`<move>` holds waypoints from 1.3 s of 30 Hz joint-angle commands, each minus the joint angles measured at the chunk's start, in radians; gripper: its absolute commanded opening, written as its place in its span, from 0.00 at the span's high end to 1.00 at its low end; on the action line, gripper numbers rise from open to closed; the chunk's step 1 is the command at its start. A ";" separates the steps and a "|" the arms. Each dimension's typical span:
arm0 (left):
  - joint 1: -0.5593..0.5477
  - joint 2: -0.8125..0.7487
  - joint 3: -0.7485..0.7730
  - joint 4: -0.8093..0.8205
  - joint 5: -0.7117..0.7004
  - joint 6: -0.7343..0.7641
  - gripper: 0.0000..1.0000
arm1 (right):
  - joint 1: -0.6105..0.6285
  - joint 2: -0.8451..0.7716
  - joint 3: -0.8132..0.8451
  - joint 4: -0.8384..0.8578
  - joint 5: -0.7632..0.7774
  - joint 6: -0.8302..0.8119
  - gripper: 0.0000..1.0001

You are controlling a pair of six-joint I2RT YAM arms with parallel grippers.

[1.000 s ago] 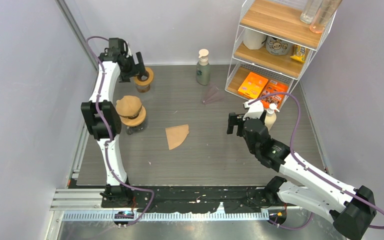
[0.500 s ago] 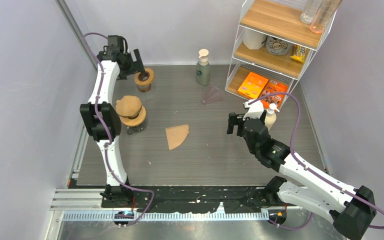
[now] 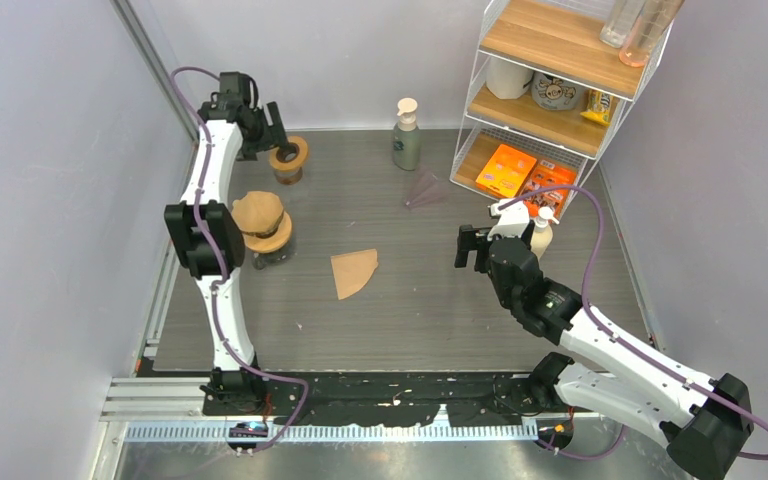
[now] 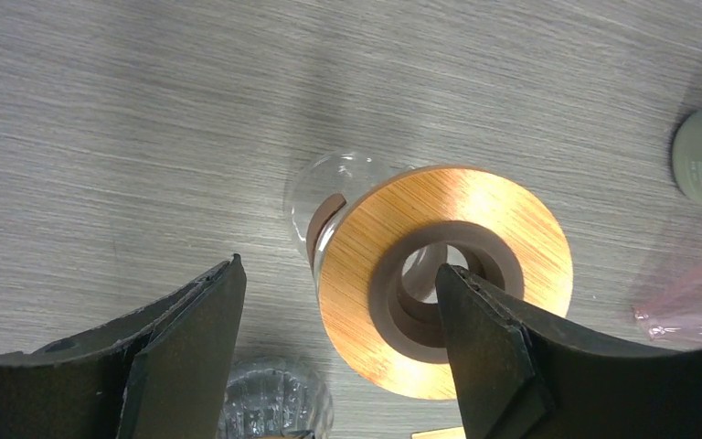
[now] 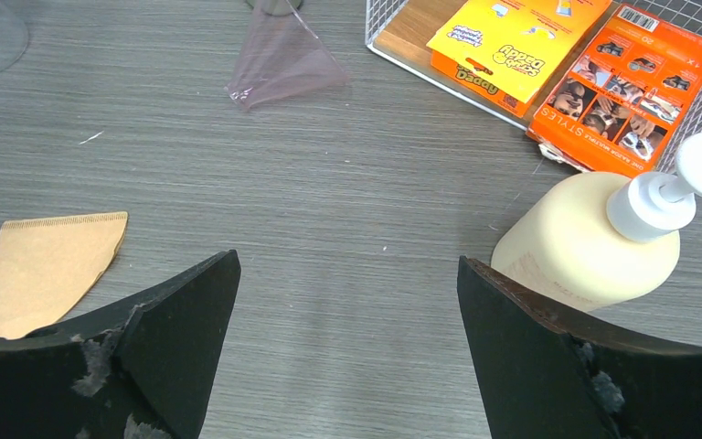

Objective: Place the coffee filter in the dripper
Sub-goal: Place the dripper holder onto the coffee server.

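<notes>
While your left gripper [image 4: 338,274] has only shuffled slightly above the wood-collared dripper [image 4: 475,215] at the upper left of the top view, jaws spread and holding nothing, the coffee filter [image 3: 353,272] has not moved from the worktop [image 3: 430,310] at centre; your right gripper [image 5: 347,263], open and empty to its right, has stayed put; placement, I judge, hasn't begun.

Long reach for the left arm [image 3: 205,170]: stretched to the far left corner, wrist tipped down, left gripper [image 4: 340,279] jaws spread wide. The right arm [image 3: 615,350] leans forward low, right gripper [image 5: 347,265] jaws wide apart, angled downward.
</notes>
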 commanded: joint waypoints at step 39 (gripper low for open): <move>-0.070 -0.363 -0.150 0.073 -0.010 0.046 0.00 | -0.003 -0.007 0.002 0.018 -0.006 -0.002 0.05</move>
